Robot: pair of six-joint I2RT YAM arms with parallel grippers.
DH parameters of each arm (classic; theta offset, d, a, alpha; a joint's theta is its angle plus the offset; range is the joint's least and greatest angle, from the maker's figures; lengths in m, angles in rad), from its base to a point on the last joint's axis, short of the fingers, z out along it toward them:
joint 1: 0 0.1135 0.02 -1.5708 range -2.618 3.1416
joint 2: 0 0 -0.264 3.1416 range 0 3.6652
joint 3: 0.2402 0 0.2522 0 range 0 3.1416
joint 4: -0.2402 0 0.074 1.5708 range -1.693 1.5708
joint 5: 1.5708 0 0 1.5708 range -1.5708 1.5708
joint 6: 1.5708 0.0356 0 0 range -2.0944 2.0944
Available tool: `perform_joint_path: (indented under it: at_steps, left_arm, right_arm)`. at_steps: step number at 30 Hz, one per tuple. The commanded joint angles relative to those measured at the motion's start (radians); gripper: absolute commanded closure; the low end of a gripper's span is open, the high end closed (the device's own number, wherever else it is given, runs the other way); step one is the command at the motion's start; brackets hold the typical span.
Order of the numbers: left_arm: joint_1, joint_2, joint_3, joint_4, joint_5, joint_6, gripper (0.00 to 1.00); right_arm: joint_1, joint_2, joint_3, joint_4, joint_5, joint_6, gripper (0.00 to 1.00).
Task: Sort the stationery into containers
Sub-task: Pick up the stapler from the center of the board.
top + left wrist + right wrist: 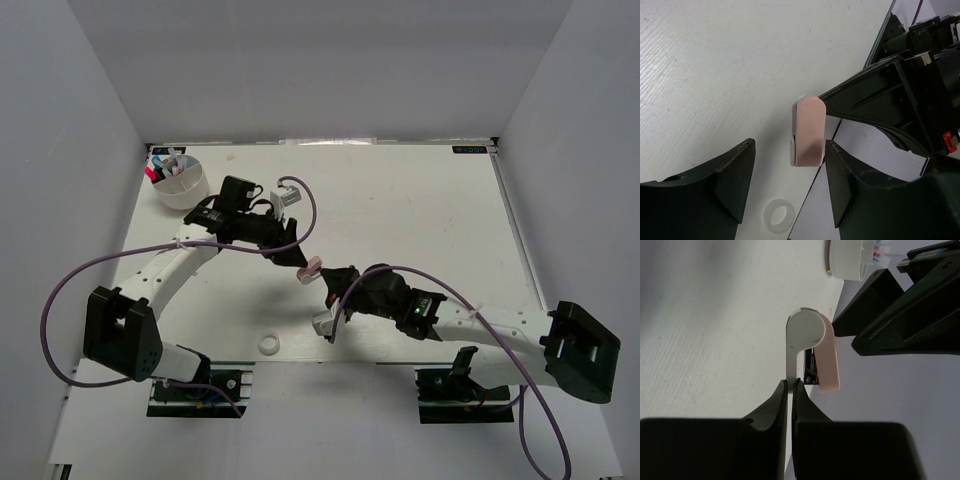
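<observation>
A small stapler with a pink top and white base (310, 268) is held above the table's middle. My right gripper (331, 291) is shut on its thin white base plate (801, 332), the pink top (829, 365) beside it. My left gripper (298, 258) is open. Its jaws stand either side of the stapler's pink end (808, 131), which sits close against one finger (840, 180). The white round tub (180, 182) at the far left holds several pens and markers; it also shows in the right wrist view (850, 262). The white tape ring (268, 344) lies near the front edge and shows below the left jaws (778, 215).
Purple cables (60, 290) loop off both arms over the table's left and front. White walls close in the table on three sides. The right arm's black fingers (875, 100) fill the right of the left wrist view.
</observation>
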Motion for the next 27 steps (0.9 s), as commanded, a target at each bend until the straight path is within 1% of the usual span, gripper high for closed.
perform_joint_path:
  at_steps: [1, 8, 16, 23, 27]
  left_arm:
    - [-0.022, 0.001, 0.034, -0.012, 0.028, 0.019, 0.32]
    - [-0.041, 0.007, 0.042, -0.018, 0.088, 0.024, 0.27]
    - [-0.062, 0.033, 0.060, -0.028, 0.021, 0.034, 0.27]
    - [-0.080, 0.054, 0.085, -0.032, -0.036, 0.042, 0.35]
    - [-0.080, 0.051, 0.077, -0.032, -0.010, 0.039, 0.46]
  right_arm:
    - [0.018, 0.008, 0.049, 0.043, 0.018, 0.011, 1.00]
    - [0.025, 0.012, 0.047, 0.046, 0.020, 0.011, 1.00]
    - [0.030, 0.016, 0.053, 0.045, 0.018, 0.014, 1.00]
    - [0.034, 0.014, 0.053, 0.049, 0.018, 0.012, 1.00]
    - [0.033, 0.014, 0.052, 0.055, 0.023, 0.011, 1.00]
